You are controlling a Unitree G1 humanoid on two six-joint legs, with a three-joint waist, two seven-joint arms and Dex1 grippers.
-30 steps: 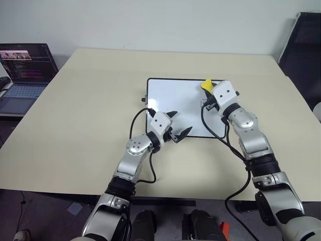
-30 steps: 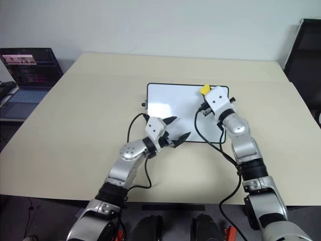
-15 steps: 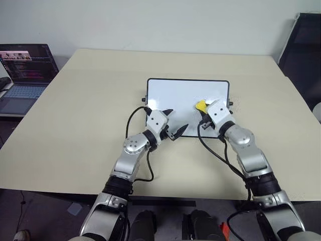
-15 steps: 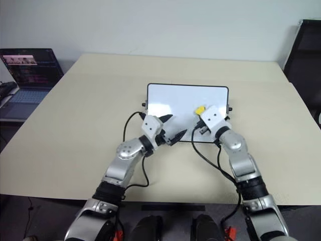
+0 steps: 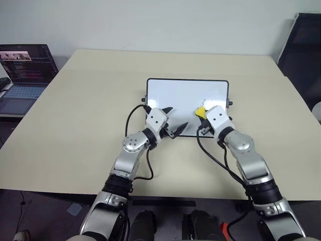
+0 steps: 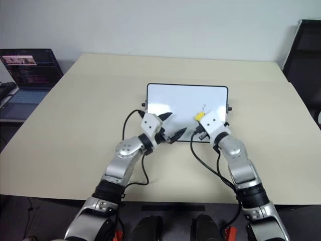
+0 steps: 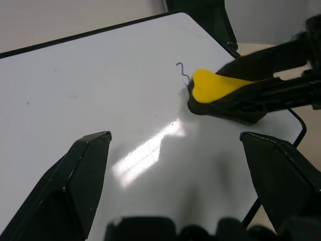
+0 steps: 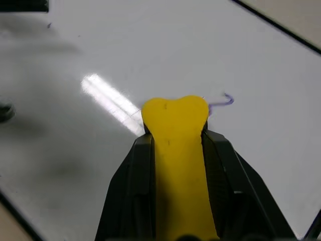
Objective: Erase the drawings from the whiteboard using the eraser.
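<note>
The whiteboard (image 5: 175, 93) lies flat on the table ahead of me. My right gripper (image 5: 201, 113) is shut on the yellow eraser (image 8: 175, 125), whose tip rests on the board's near right part. Just beyond the tip is one thin purple squiggle of the drawings (image 7: 182, 72), which also shows in the right wrist view (image 8: 224, 101). The rest of the board's surface looks white. My left gripper (image 5: 175, 119) is open and holds nothing, hovering over the board's near edge to the left of the eraser (image 7: 215, 85).
The board sits on a wide beige table (image 5: 90, 110). An open laptop (image 5: 25, 68) stands off the table's far left. A dark object (image 5: 306, 45) stands at the far right. Black cables (image 5: 135, 120) loop from both wrists.
My right gripper has drawn the eraser from the board's far right corner towards me, down to the near right part. The squiggle now shows beyond it. The left gripper has stayed put.
</note>
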